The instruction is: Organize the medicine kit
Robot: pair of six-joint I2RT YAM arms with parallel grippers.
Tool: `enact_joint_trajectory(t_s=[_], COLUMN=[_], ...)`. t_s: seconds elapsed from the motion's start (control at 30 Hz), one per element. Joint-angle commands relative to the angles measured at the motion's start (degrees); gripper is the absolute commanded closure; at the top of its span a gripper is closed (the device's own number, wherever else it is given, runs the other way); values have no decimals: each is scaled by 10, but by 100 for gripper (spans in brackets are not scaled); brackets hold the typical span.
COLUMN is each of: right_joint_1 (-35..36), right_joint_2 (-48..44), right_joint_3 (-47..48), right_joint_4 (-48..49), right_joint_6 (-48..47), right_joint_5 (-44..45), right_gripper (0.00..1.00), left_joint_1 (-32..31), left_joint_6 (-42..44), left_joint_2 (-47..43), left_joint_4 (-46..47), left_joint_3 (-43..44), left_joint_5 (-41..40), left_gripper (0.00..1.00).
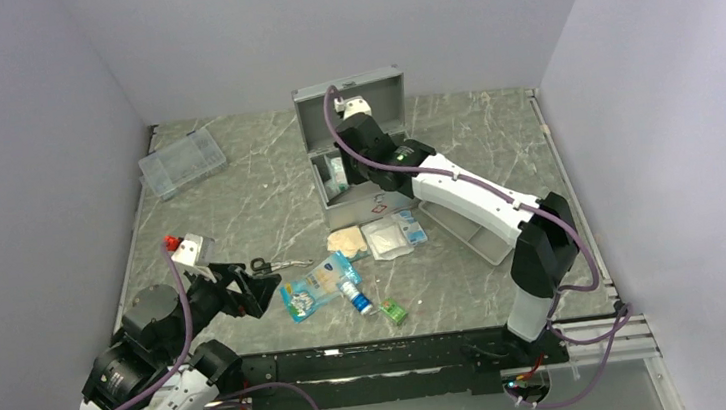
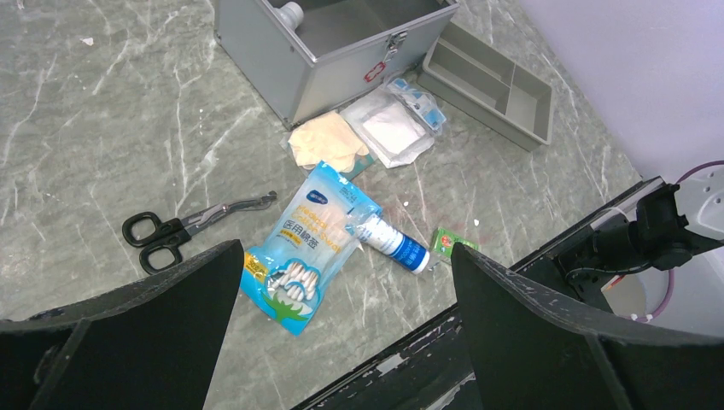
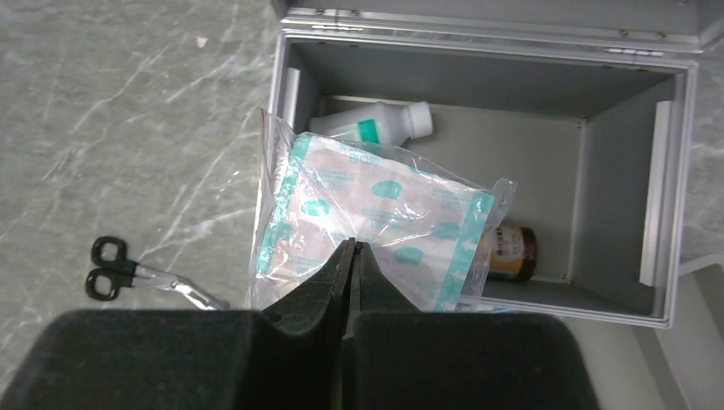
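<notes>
Marbled tabletop [image 3: 128, 102]; pouch [image 3: 376, 213] half-hides brown bottle [image 3: 514, 249] in kit [image 3: 616, 171].

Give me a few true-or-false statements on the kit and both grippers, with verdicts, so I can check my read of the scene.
1. The medicine kit stands with its lid open. True.
2. The right gripper is shut on a clear packet over the kit. True.
3. The left gripper grips the scissors. False: it is open and empty; the scissors lie on the table.
4. The kit is empty inside. False: a white bottle and a brown bottle lie in it.
5. A grey divided tray lies on the table outside the kit. True.
</notes>
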Motion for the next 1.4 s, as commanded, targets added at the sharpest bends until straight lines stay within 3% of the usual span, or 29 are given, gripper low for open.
enact_joint_trajectory(t_s=[0.0, 0.47, 1.13, 1.37], right_joint_1=[-18, -90, -158, -159], right_joint_2=[-12, 45, 128, 89], right_joint_3=[-13, -81, -64, -68], right_joint_4=[37, 136, 116, 112], right_joint_6=[-36, -101, -94, -90], right_joint_5=[-5, -55, -84, -76], right_gripper=[100, 100, 100, 65], left_joint_1=[-1, 2, 11, 12], left_joint_6=[-3, 0, 5, 5], left_joint_2=[-2, -1, 12, 20], left_joint_4=[18, 20, 24, 23], left_joint_3=[-1, -2, -3, -2], left_joint_5=[-4, 1, 12, 9], left_gripper=[1, 1, 1, 1])
